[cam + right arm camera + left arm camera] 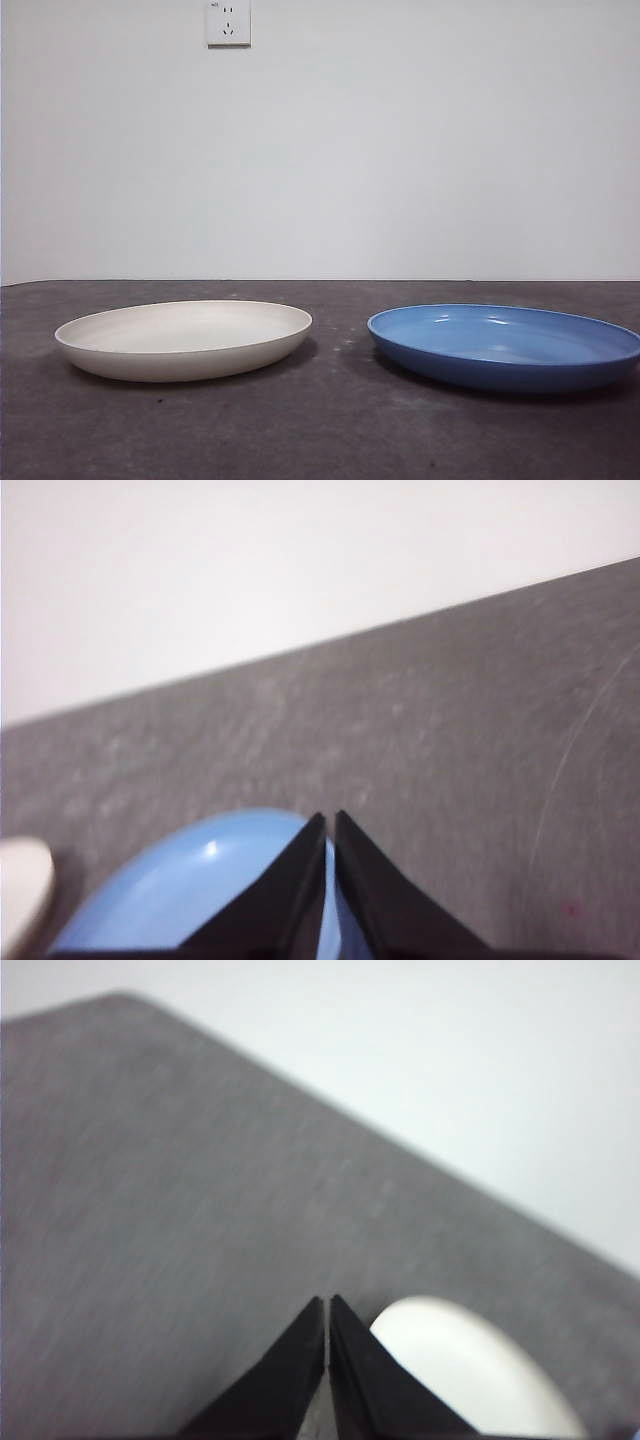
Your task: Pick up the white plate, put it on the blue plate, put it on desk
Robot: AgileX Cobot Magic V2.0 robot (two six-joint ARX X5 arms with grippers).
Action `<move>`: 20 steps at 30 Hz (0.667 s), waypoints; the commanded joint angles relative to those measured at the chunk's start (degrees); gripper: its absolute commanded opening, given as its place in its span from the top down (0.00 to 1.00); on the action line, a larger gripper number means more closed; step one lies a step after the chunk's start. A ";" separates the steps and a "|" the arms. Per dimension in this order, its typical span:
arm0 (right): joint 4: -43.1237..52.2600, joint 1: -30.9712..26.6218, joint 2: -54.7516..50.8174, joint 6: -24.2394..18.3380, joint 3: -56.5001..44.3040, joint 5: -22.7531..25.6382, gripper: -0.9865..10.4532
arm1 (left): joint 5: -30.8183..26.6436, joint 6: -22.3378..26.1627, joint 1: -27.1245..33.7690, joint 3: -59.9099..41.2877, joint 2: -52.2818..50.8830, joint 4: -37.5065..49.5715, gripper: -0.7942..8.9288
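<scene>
The white plate (184,339) lies flat on the desk (320,440) at the left of the front view. The blue plate (505,346) lies flat at the right, a gap apart from it. No arm shows in the front view. My left gripper (328,1302) is shut and empty, held above the desk with the white plate (470,1370) beside and below its tips. My right gripper (329,818) is shut and empty, above the blue plate (190,890). An edge of the white plate (22,885) shows in the right wrist view.
A plain white wall stands behind the desk's far edge, with a wall socket (228,22) high up. Bare desk (150,1210) stretches beyond both plates.
</scene>
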 commanded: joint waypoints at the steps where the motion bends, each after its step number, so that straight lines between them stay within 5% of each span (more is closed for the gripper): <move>1: 0.87 -0.09 -0.02 2.93 4.24 1.75 0.91 | 0.31 -1.46 0.15 4.42 0.66 -0.02 0.91; 12: -4.61 -0.07 9.11 -2.16 23.23 2.51 0.91 | 0.48 5.84 0.15 21.73 10.80 -6.34 0.91; 20: -20.17 -0.02 21.88 -10.03 39.80 -4.02 0.91 | 10.12 12.17 0.15 33.42 22.29 -14.99 0.91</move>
